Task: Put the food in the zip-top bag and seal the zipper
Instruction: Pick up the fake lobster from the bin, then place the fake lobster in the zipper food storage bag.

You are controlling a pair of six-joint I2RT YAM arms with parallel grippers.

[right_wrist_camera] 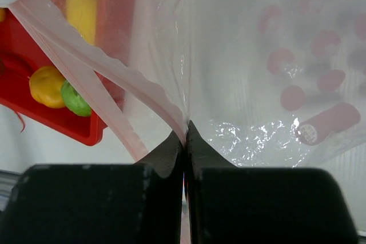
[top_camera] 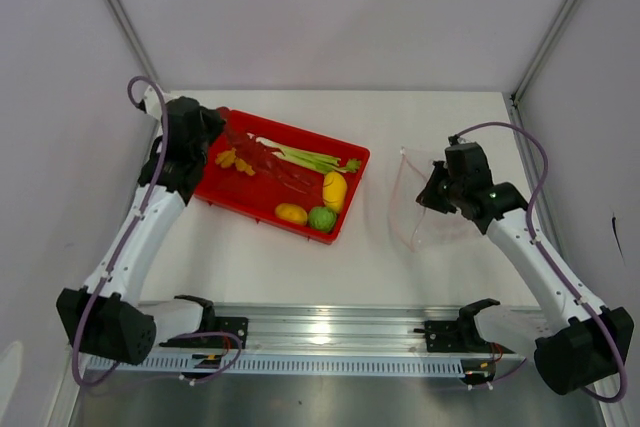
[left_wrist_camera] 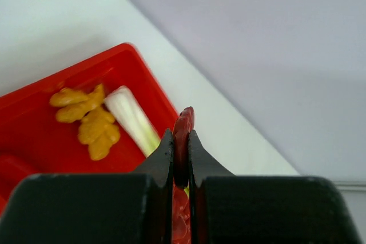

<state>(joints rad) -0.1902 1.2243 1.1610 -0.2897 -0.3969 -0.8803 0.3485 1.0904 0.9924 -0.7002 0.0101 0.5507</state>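
The food lies in a red tray (top_camera: 300, 133): a leek (top_camera: 305, 158), an orange ruffled piece (top_camera: 236, 160), two yellow fruits (top_camera: 335, 188) and a green fruit (top_camera: 321, 218). At the tray's far left corner my left gripper (top_camera: 222, 134) is shut on a red lobster (left_wrist_camera: 184, 123), whose length trails over the tray (top_camera: 262, 159). The orange piece (left_wrist_camera: 86, 119) and leek (left_wrist_camera: 135, 122) lie just beyond the jaws. To the right, my right gripper (top_camera: 432, 195) is shut on the zip-top bag (top_camera: 415, 207) at its mouth edge. The pink zipper (right_wrist_camera: 86, 55) gapes open toward the tray.
A metal rail (top_camera: 330, 332) runs along the near table edge between the arm bases. White walls close in the table at the back and sides. A bare strip of table (top_camera: 375, 217) separates the tray from the bag.
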